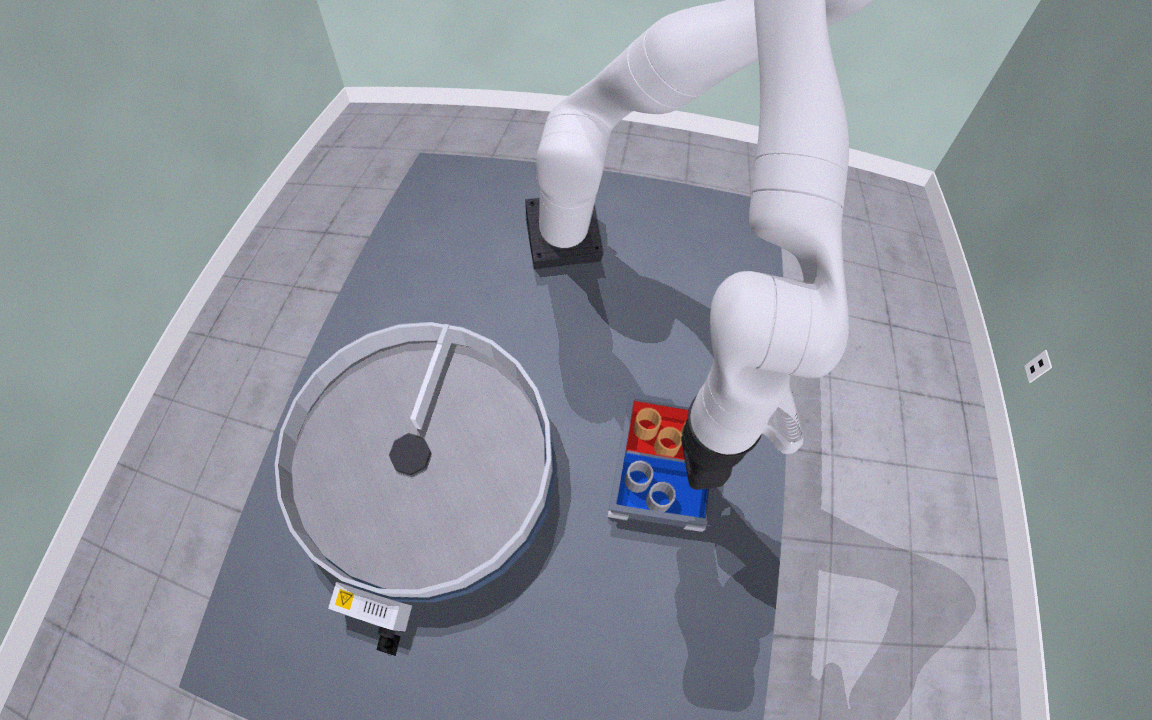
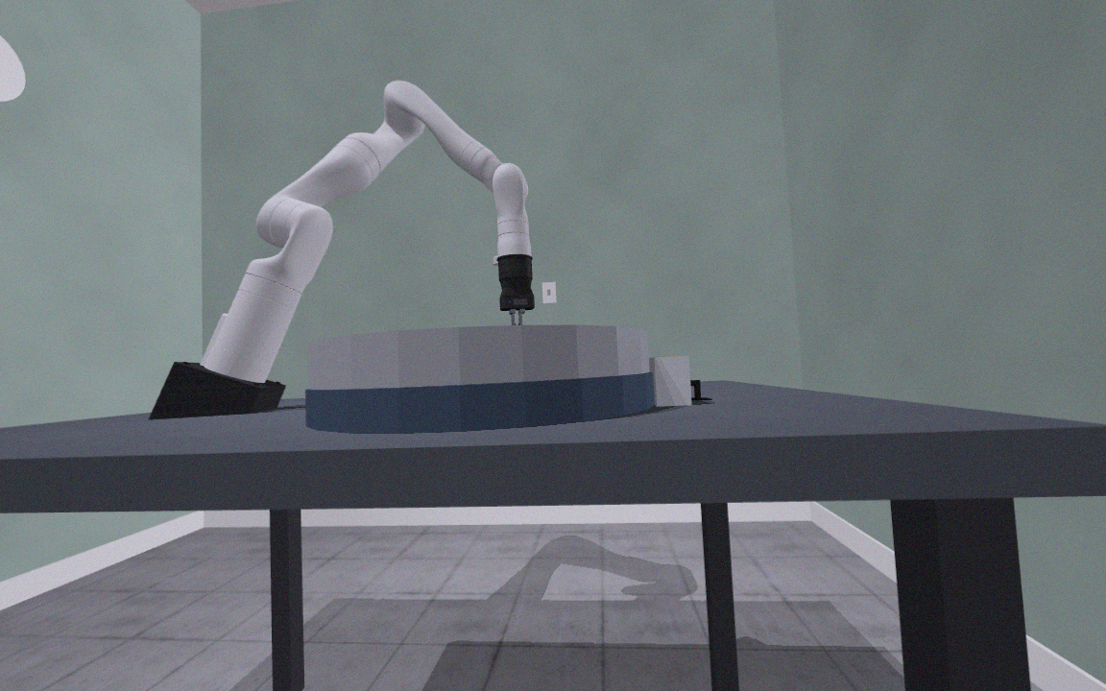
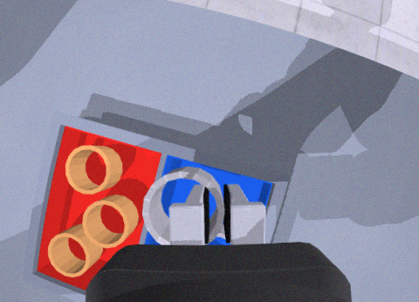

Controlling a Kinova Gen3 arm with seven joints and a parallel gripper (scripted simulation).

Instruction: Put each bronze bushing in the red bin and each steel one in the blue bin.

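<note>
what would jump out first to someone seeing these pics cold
The two-colour bin beside the turntable stands out most: a red bin holding three bronze bushings and a blue bin next to it. Right over the blue side, the gripper is clamped on the wall of a steel bushing. The big grey turntable carries no bushings in the top view, only its divider bar and dark hub.
</note>
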